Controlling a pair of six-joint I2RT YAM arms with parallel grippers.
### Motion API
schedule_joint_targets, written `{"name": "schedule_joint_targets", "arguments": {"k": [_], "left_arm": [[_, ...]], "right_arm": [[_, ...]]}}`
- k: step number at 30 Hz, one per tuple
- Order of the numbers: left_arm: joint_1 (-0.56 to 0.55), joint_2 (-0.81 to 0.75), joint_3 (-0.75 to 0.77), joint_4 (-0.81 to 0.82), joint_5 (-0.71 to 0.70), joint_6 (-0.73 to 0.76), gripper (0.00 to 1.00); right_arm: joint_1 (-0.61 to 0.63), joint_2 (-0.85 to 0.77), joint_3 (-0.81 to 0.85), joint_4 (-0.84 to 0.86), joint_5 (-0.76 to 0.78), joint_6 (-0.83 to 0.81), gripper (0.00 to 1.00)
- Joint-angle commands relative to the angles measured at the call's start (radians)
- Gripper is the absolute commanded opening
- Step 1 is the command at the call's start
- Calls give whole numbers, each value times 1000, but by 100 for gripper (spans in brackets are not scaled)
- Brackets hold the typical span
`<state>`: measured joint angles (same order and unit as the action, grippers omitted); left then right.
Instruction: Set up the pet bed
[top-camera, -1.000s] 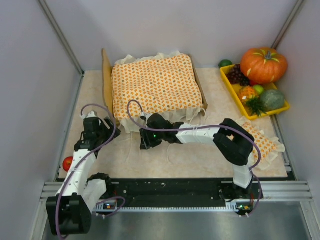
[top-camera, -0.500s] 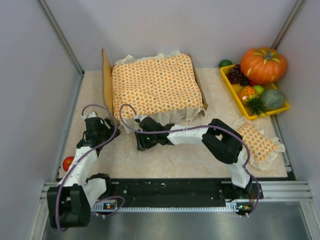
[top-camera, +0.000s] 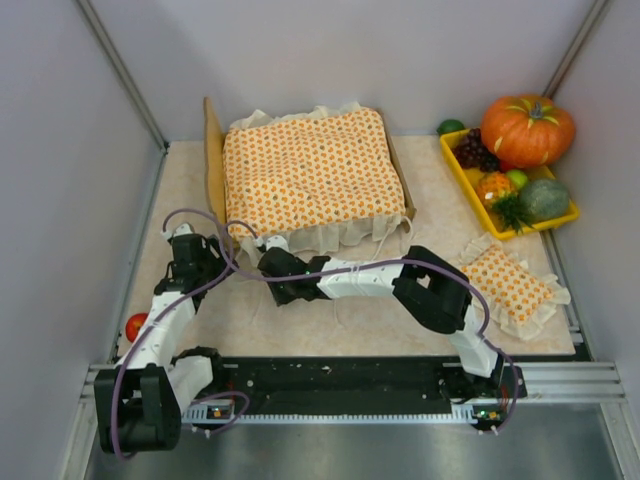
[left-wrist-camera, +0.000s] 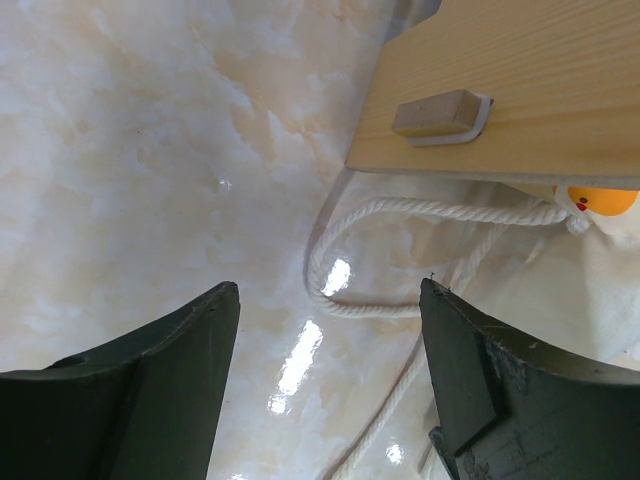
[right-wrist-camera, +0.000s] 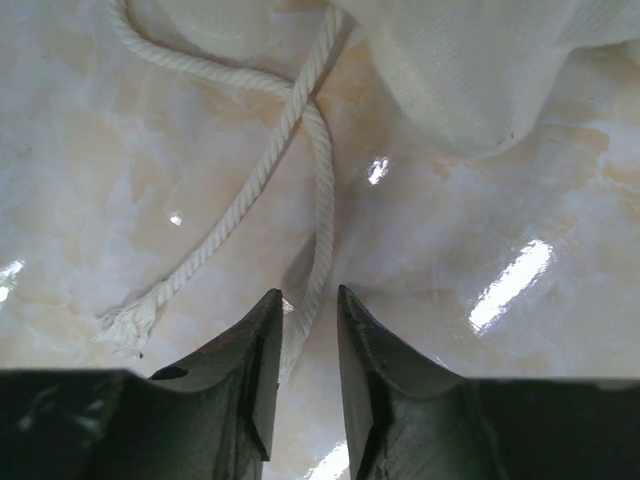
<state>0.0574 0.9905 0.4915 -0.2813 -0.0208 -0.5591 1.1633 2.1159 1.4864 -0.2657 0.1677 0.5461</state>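
Now: right gripper (right-wrist-camera: 308, 292) narrowly parted, straddling twisted white cotton cord (right-wrist-camera: 320, 200) on glossy marbled bench (left-wrist-camera: 150, 150). Left gripper (left-wrist-camera: 330, 285) spread wide near bench's left edge, beside smooth plywood end of pet bed (left-wrist-camera: 520, 80).

Lab booth: grey panels (top-camera: 60, 150), rail (top-camera: 350, 375)

2 matching arms: left arm (top-camera: 160, 325) and right arm (top-camera: 365, 282), both white link shells with black joint housings, on 1 black base rail (top-camera: 340, 385). 1 loose purple cable (top-camera: 195, 213) loops along each arm. Left gripper (left-wrist-camera: 328, 290): 2 matte dark grey-green wedge fingers (left-wrist-camera: 150, 390), 1 with a stepped notch on its inner edge. Right gripper (right-wrist-camera: 308, 292): same dark fingers (right-wrist-camera: 240, 380), slightly glossy, curved inner faces tapering to blunt tips.
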Motion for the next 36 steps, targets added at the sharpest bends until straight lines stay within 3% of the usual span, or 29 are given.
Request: {"name": "schedule_joint_targets", "arguments": {"k": [1,5,13,22,31,36], "left_arm": [[4,-7,7,59,-13,10,76],[4,7,2,74,-2,10,75],[2,25,-11,102,16,19,73],[2,49,-71,220,114,25,72],[4,143,-114,367,162,11,56],[4,200,-88,330,98,-25,53]], "right_arm": [[27,64,9,-107,88,-20,23],[27,70,17,-121,108,-20,1],[10,26,38,-109,61,-46,0],[-94,-103,-9,-3,-203,-25,0],[-96,-105,-9,6,-293,-15,0],[-96,-112,-11,8,-315,-14,0]]}}
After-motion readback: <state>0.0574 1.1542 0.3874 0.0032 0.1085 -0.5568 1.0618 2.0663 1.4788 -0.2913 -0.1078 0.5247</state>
